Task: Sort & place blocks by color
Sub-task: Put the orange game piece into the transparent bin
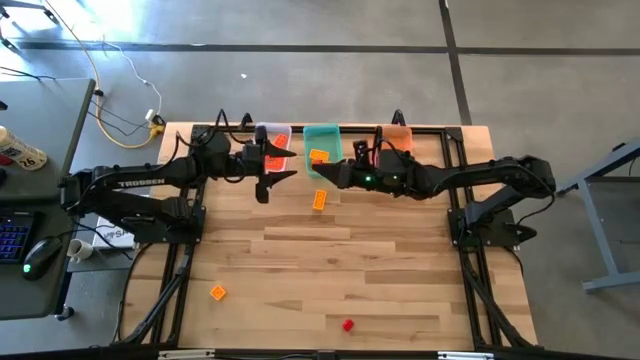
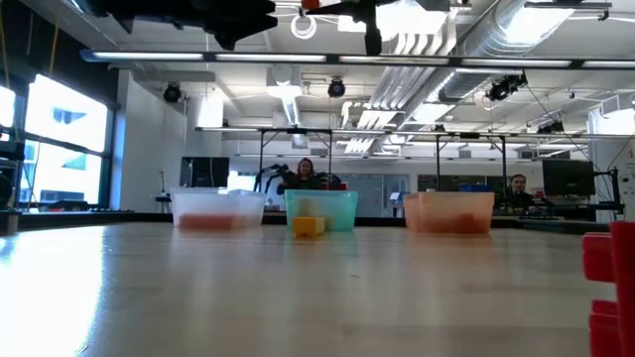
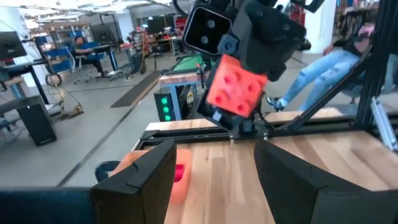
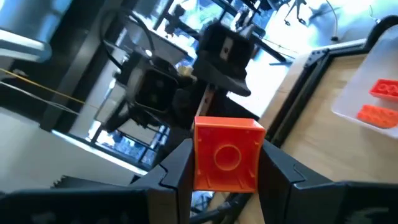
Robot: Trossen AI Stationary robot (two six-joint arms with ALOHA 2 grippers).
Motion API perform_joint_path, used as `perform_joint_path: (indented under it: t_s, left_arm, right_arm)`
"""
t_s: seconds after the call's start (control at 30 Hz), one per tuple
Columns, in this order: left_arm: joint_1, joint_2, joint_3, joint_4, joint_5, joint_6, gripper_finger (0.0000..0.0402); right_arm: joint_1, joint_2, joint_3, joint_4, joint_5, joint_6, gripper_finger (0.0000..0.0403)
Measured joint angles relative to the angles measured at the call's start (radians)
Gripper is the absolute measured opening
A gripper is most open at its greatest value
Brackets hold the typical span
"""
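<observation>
Item: orange-red square brick (image 4: 226,154), pinched by right gripper (image 4: 224,163).
Handling: judged light, rigid, slick; flat sides best gripped.
Left gripper (image 3: 214,171): parted, empty.

Orange-red block (image 4: 226,154); yellow-orange block (image 1: 320,199); red block (image 1: 347,325). Bins: clear (image 2: 217,208), teal (image 2: 321,209), orange (image 2: 448,211). Table (image 1: 330,270) light wood.

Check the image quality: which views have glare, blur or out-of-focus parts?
Low view: windows and ceiling lights blow out, the red block at the frame edge is out of focus. Right wrist view: background smeared and overexposed, while the orange-red block in the right tool stays sharp. Left wrist view: the open left tool looks soft. High view: evenly lit.
</observation>
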Motion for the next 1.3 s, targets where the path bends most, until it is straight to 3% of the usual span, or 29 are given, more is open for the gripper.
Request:
perform_joint_path:
  t_s: [0.37, 0.73, 1.3]
  left_arm:
    - [-0.003, 0.091, 0.078, -0.029, 0.059, 0.037, 0.0202]
    - [-0.04, 0.187, 0.123, -0.003, 0.04, 0.082, 0.0202]
    - [-0.04, 0.217, 0.123, 0.095, 0.039, 0.082, 0.0202]
  right_arm:
    - [-0.018, -0.002, 0.0, -0.027, -0.024, -0.025, 0.0107]
    - [-0.031, -0.002, 0.0, -0.059, -0.063, 0.005, 0.0107]
    - [-0.042, -0.002, -0.001, -0.123, -0.067, 0.106, 0.0107]
